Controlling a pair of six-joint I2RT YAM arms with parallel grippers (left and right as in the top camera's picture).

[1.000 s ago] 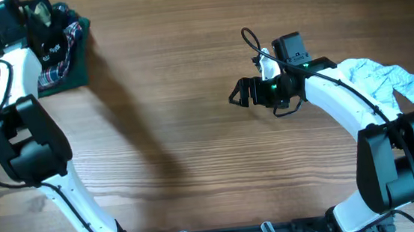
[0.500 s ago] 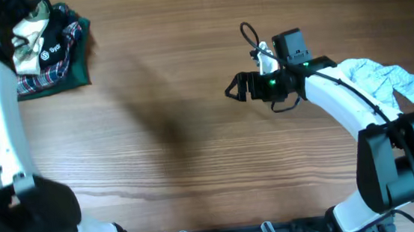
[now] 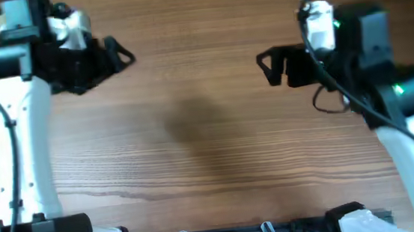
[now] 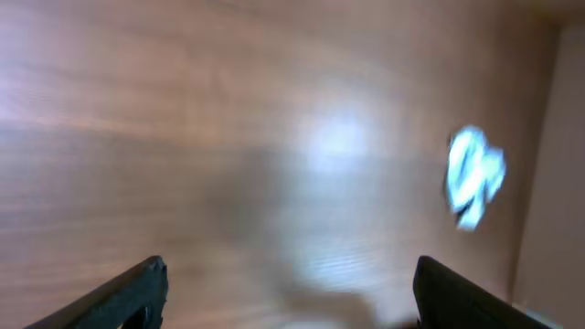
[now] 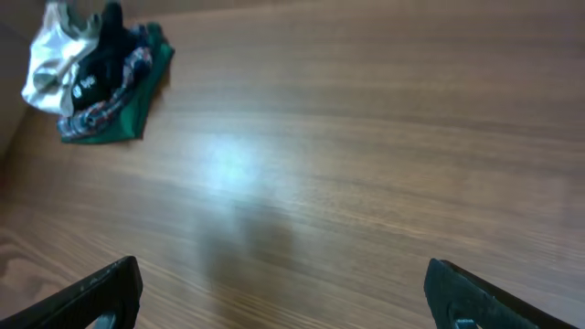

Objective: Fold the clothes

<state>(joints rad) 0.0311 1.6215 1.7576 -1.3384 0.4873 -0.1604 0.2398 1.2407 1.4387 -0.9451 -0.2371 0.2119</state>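
- Folded-looking pile of clothes [image 5: 96, 80] far ahead of the right gripper [image 5: 283, 292], on the tabletop [image 5: 366, 137]; likely finished.
- Crumpled pale garment [image 4: 475, 176] far ahead of the left gripper [image 4: 291, 292]; unfolded, likely left to do.
- Both grippers spread open, holding nothing, raised above the wood.
- Bare tabletop between; nothing in the way.
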